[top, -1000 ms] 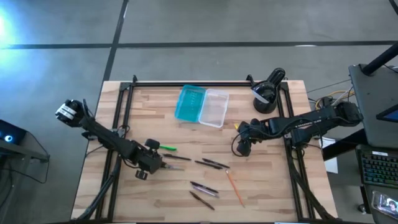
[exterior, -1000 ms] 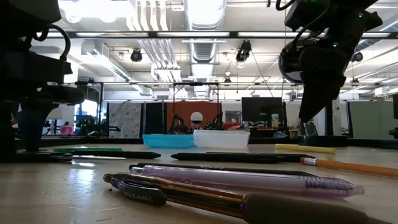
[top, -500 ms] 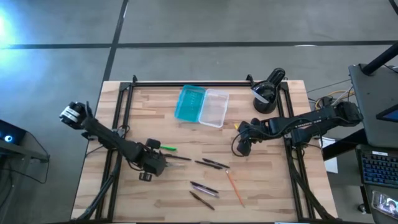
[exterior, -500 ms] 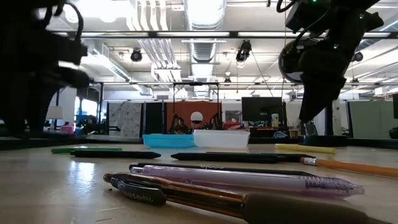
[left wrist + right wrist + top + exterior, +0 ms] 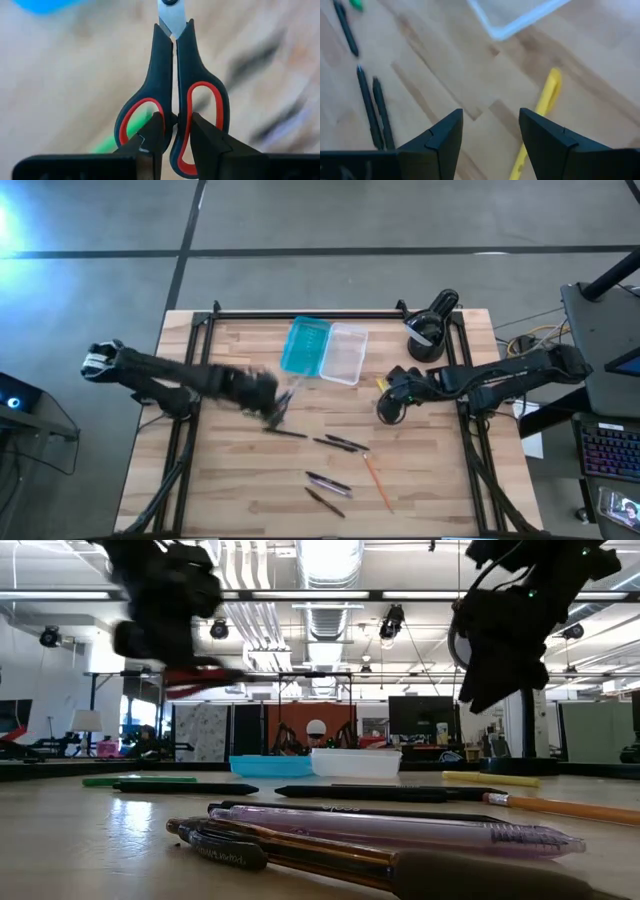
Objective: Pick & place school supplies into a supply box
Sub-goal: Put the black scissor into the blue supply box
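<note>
Now scissors (image 5: 172,95) between left tool (image 5: 172,131) fingers.

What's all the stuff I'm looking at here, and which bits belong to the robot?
Supply box: one, turquoise half and clear half, far middle of table.
Scissors: one, black with red handles, held off the table.
Green marker: one, left side.
Dark pens: several, middle and near side.
Orange pencil: one, near right.
Yellow marker: one, under right gripper.
Black round device: one, far right corner.
Table: one, light wood.
Left gripper: shut on scissors, near box.
Right gripper: open, hovering right of centre.
</note>
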### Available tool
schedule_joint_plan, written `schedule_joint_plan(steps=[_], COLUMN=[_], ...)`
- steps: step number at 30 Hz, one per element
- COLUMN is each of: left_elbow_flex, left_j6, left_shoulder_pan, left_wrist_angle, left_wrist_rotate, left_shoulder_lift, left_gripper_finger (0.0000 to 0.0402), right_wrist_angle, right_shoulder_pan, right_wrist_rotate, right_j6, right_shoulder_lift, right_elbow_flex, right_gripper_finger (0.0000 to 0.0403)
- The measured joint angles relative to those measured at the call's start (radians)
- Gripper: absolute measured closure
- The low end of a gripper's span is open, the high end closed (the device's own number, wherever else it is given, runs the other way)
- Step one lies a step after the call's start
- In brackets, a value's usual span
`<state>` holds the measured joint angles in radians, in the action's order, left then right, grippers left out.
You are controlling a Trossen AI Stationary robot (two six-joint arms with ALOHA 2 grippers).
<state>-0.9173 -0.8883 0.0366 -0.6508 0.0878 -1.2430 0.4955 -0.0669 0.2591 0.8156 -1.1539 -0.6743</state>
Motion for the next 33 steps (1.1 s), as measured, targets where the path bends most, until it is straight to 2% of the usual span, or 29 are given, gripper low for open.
schedule_joint_plan(steps=[4,8,11,15,22,27,33], left_elbow_flex=[-0.019,-0.146,-0.308,-0.562,-0.901,-1.01,-1.037], left_j6=[-0.001,0.059,0.147,0.268,0.371,0.411,0.409], left_shoulder_pan=[-0.228,-0.337,-0.344,-0.337,-0.362,-0.369,-0.368], left_wrist_angle=[0.245,0.294,0.262,0.104,-0.147,-0.271,-0.282], left_wrist_rotate=[-0.089,-0.146,-0.185,-0.187,-0.17,-0.109,-0.096], left_shoulder_lift=[-0.085,-0.251,-0.398,-0.589,-0.851,-0.948,-1.012], left_gripper_finger=[0.0344,0.0344,0.0344,0.0344,0.0344,0.0344,0.034], right_wrist_angle=[0.064,0.164,0.234,0.264,0.25,0.232,0.201], right_shoulder_pan=[0.0,0.0,0.0,0.0,0.0,0.0,0.001], right_wrist_rotate=[0.045,0.11,0.148,0.17,0.199,0.245,0.261], right_j6=[0.047,0.109,0.147,0.177,0.225,0.231,0.225], right_shoulder_lift=[0.097,0.205,0.276,0.34,0.362,0.353,0.354], right_elbow_flex=[0.009,0.023,0.045,0.081,0.13,0.136,0.136], right_gripper_finger=[0.0216,0.0216,0.0216,0.0216,0.0215,0.0219,0.022])
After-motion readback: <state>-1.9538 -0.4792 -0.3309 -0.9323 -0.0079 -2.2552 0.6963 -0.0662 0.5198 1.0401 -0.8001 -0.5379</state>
